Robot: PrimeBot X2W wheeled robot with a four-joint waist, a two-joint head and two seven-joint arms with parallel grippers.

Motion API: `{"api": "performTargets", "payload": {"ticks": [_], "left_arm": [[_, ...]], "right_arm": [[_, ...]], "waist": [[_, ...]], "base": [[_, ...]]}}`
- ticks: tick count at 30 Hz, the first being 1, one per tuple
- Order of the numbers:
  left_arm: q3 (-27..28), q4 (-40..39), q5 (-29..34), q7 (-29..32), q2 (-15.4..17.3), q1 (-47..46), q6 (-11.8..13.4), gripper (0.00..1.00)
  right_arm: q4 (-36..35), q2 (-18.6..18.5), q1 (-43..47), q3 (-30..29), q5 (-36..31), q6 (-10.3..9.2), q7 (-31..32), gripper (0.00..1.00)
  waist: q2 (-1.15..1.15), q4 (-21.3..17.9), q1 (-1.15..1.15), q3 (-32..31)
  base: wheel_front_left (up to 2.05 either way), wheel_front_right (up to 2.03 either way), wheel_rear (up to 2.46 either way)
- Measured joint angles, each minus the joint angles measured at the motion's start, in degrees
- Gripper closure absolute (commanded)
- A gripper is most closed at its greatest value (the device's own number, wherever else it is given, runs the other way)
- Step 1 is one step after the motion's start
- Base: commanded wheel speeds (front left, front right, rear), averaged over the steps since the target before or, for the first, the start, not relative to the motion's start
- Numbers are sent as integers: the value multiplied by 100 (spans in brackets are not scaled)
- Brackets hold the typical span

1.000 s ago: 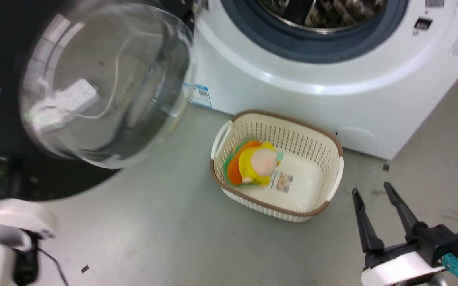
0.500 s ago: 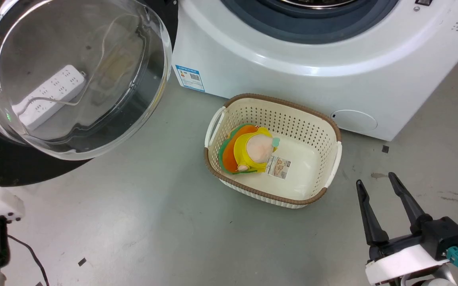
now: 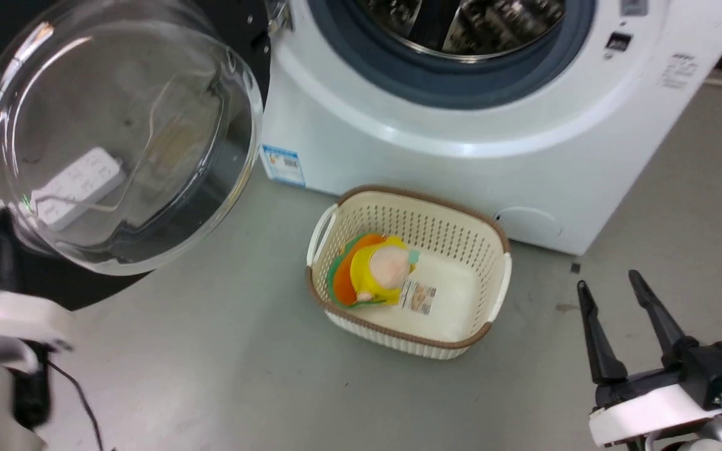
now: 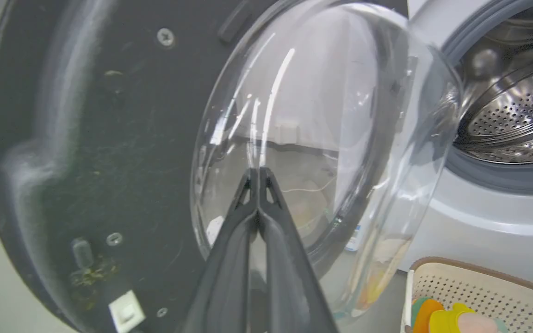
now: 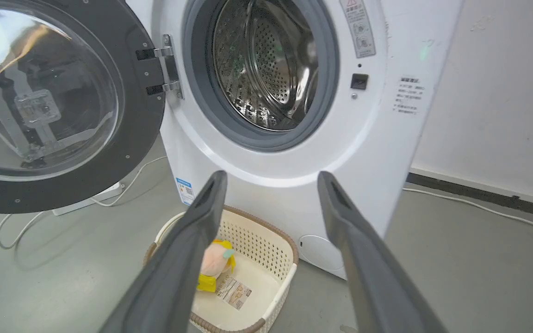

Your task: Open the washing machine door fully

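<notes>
The washing machine door (image 5: 141, 125) stands swung out on its metal hinge (image 5: 168, 64) at the left side of the washing machine (image 3: 436, 163), its inner face with the bulging glass bowl turned towards the robot and the steel drum (image 5: 266, 69) laid bare. The left gripper (image 4: 258, 173) has its two dark fingers pressed flat together with nothing between them. In the left wrist view they point straight at the lower middle of the glass bowl, with the black rim spreading away to the left; whether the tips touch the glass cannot be told. The right gripper (image 3: 612, 289) hangs low at the right of the head view with its fingers spread wide and empty. It is well apart from the door, over the bare grey floor (image 3: 223, 351) in front of the machine's right corner. A cream basket (image 3: 442, 219) sits on the floor just before the machine, between the door and the right gripper, with a yellow and orange soft toy (image 3: 380, 266) lying in its left half. Through the glass a white power strip (image 3: 76, 185) shows on the floor behind the door.
</notes>
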Motion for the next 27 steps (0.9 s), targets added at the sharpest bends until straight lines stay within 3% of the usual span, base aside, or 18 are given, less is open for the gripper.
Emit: {"api": "performTargets", "payload": {"ticks": [7, 11, 18, 22, 23, 24, 25, 27], "left_arm": [[-338, -1261, 387, 0, -856, 925, 9, 100], [-472, -1782, 617, 0, -1160, 1386, 26, 100], [-616, -2131, 870, 0, -1731, 1964, 46, 100], [-692, -2167, 1069, 0, -1886, 2231, 42, 100], [-694, -2165, 1087, 0, -1931, 2274, 42, 80], [-705, -2161, 1147, 0, -1951, 2306, 42, 24], [-723, -2151, 1223, 0, -1956, 2331, 43, 0], [-753, -2105, 1314, 0, -1972, 2373, 46, 0]], "right_arm": [[-191, 29, 42, -235, -3, 0, 0, 0], [-308, 29, 112, -260, 11, 0, 1, 0], [-326, 32, 335, -205, 63, 0, 0, 0], [-287, 33, 408, -203, 122, 0, 0, 0], [-283, 33, 417, -205, 137, 0, 0, 0], [-279, 33, 433, -203, 149, 0, 0, 0], [-270, 33, 460, -205, 160, 0, 0, 0], [-219, 33, 512, -200, 163, 0, 0, 0]], "waist": [[0, -358, -1, -437], [0, -637, -1, -635], [0, -1064, -1, -917], [0, -1248, 0, -1009], [0, -1282, 0, -1022], [0, -1311, 0, -1033], [0, -1334, 0, -1040], [0, -1362, 0, -1049]], "base": [[0, 0, 0], [0, 0, 0], [0, 0, 0], [0, 0, 0], [0, 0, 0], [0, 0, 0], [0, 0, 0], [0, 0, 0]]}}
